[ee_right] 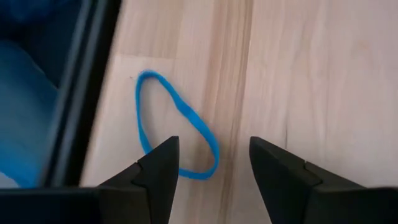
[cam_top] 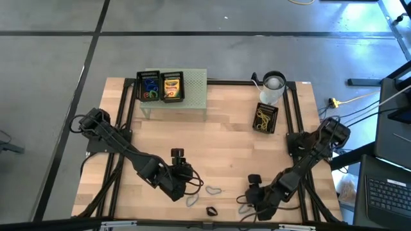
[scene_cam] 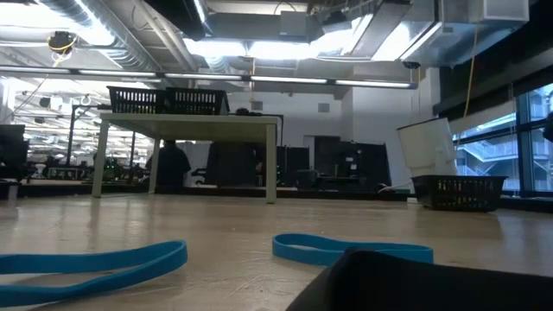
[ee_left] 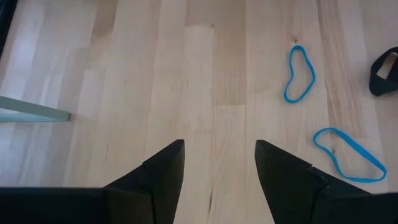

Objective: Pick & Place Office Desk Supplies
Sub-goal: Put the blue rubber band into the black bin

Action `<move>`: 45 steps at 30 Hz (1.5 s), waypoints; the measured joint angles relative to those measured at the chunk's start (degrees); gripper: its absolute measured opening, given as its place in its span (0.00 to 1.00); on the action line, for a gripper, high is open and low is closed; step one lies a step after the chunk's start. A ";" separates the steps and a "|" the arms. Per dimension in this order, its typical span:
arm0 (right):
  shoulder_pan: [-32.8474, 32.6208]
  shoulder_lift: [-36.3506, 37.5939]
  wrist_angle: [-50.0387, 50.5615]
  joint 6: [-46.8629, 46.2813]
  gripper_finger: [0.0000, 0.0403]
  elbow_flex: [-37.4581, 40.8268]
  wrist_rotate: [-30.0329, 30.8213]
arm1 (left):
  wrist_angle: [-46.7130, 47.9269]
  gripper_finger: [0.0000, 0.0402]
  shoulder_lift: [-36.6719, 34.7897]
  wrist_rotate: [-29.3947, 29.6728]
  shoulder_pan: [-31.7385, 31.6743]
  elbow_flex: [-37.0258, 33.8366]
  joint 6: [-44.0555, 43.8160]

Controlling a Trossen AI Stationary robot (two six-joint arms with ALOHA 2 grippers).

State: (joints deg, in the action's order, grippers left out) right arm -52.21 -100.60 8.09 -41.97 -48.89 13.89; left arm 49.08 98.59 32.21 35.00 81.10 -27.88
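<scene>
Both grippers, left (ee_left: pixel 219 180) and right (ee_right: pixel 214 174), are being held with fingers spread over pale wood; 1 thin blue loop (ee_right: pixel 177 127) is being straddled.

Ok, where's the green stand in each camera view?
High: stand at top centre.
Low: left of centre, far back.
Left wrist: only a pale green strip at the left edge, likely its foot.
Right wrist: not in it.
Shared landmark: blue loops, seen in all four.
</scene>
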 joint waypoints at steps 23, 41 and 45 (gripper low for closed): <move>-2.37 -2.80 -0.55 9.39 0.16 -0.15 3.06 | 0.00 0.48 0.02 0.12 0.00 0.00 0.02; -1.52 -3.13 -2.75 11.43 0.01 -4.71 20.50 | 0.00 0.48 0.02 0.15 0.00 0.00 0.09; 0.86 -3.04 -2.99 12.32 0.01 -8.64 29.08 | 0.00 0.48 0.02 0.21 0.00 0.00 0.11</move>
State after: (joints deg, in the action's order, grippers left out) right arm -51.35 -103.63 5.11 -29.65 -57.53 42.96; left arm 49.08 98.61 32.42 35.00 81.10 -27.77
